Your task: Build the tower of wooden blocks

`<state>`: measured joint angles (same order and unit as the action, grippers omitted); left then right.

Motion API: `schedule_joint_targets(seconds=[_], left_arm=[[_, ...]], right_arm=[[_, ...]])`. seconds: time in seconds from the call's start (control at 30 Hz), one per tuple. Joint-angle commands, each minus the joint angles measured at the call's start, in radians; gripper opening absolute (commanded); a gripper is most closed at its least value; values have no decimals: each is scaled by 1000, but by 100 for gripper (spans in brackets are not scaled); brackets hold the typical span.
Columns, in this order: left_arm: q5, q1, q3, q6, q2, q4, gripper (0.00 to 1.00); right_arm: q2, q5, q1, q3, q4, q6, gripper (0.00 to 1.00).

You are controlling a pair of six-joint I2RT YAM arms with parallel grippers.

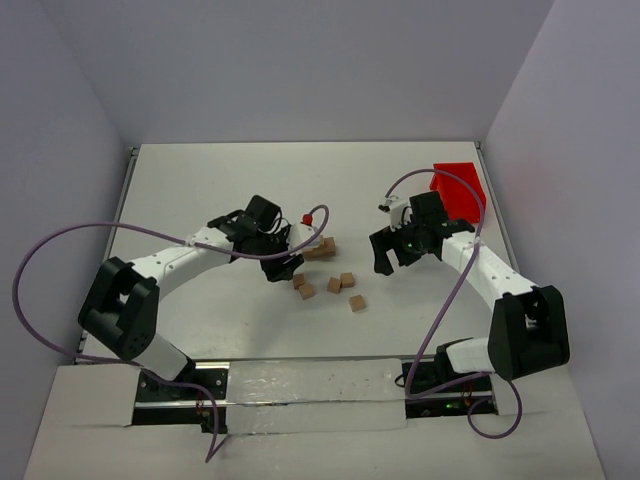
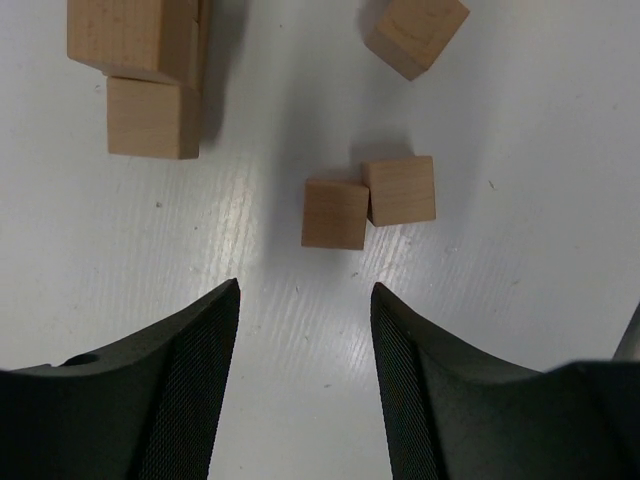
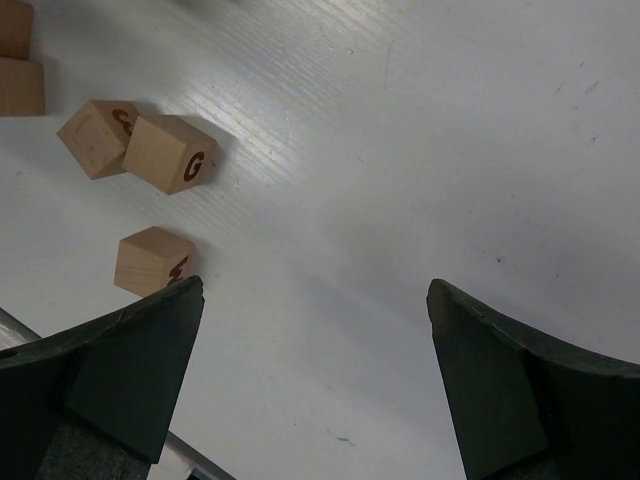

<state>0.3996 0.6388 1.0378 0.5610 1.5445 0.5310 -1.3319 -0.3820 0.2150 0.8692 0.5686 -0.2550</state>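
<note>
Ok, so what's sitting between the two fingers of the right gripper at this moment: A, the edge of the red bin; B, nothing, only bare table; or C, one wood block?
B: the right gripper stands wide open over bare table, and the nearest wood blocks lie off to the side, outside the gap.
</note>
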Motion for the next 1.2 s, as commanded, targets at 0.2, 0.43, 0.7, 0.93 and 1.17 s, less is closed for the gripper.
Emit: schedule_joint_targets(seconds=[0.2, 0.43, 0.7, 0.93, 1.17], left_arm=[[17, 35, -13, 18, 76, -126, 63], [44, 45, -15, 34, 110, -123, 64], [34, 53, -9, 35, 155, -147, 62], [32, 58, 12, 44, 184, -153, 59], [37, 58, 24, 54, 189, -143, 42]], right_arm=[[-16, 11, -8, 21, -19, 3, 100], [-21, 15, -8, 19, -18, 2, 100], [-26, 15, -9, 22, -19, 0, 100], [-32, 18, -11, 22, -19, -1, 100], [-34, 18, -11, 22, -19, -1, 100]])
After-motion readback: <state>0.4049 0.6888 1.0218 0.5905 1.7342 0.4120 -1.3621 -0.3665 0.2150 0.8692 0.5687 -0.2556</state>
